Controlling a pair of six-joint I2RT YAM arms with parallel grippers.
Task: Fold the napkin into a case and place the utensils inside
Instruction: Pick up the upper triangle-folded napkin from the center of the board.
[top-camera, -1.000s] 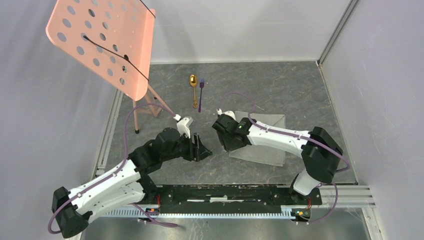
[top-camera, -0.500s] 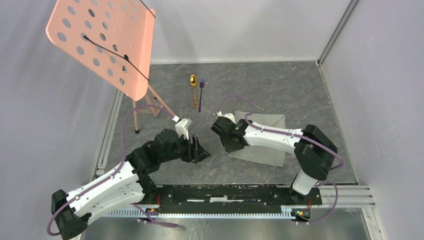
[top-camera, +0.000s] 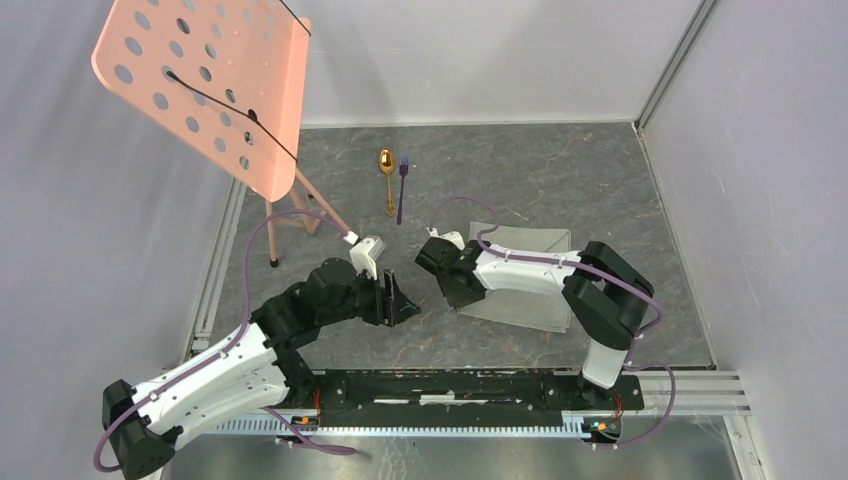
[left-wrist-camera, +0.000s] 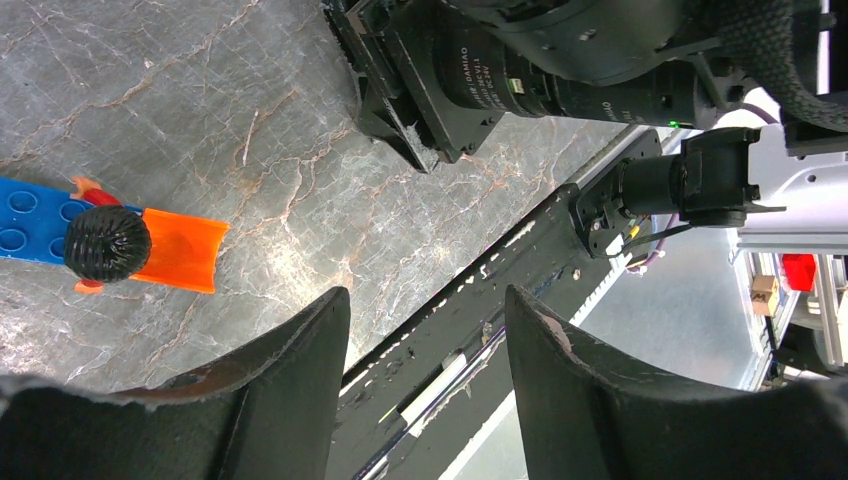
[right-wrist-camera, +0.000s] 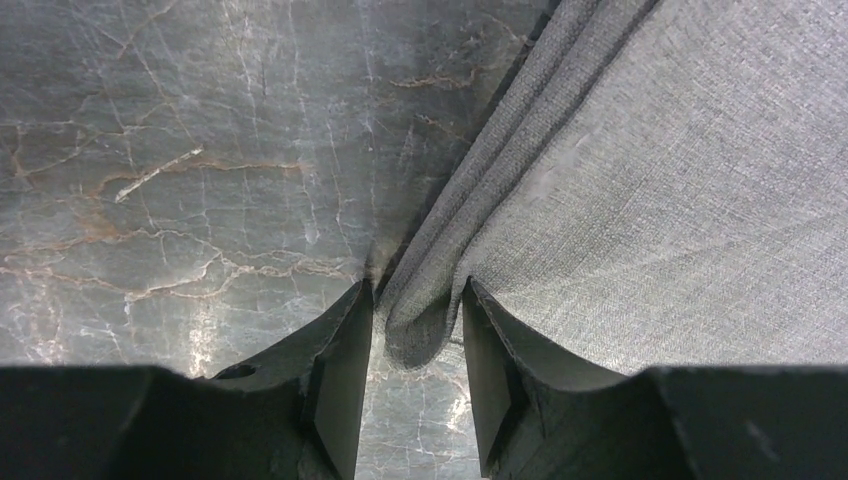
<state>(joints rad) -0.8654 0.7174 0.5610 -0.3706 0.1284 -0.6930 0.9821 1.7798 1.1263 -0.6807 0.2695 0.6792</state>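
One grey-green cloth napkin (top-camera: 520, 310) lies flat on the grey marble tabletop (top-camera: 560, 170), right of centre. The right fingers (right-wrist-camera: 340, 400) are astride its bunched left edge. The left fingers (left-wrist-camera: 290, 380) are apart and empty, left of it. One shiny gold spoon (top-camera: 386, 178) and one slim purple fork (top-camera: 402, 188) lie parallel at far centre, long axes near-far, heads far. Bare tabletop lies between them and the napkin. A pink perforated panel (top-camera: 205, 80) overhangs the far left.

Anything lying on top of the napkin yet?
Only the right gripper, fingers astride a bunched edge. Spoon and fork lie off it. The right arm hides part of the napkin overhead.
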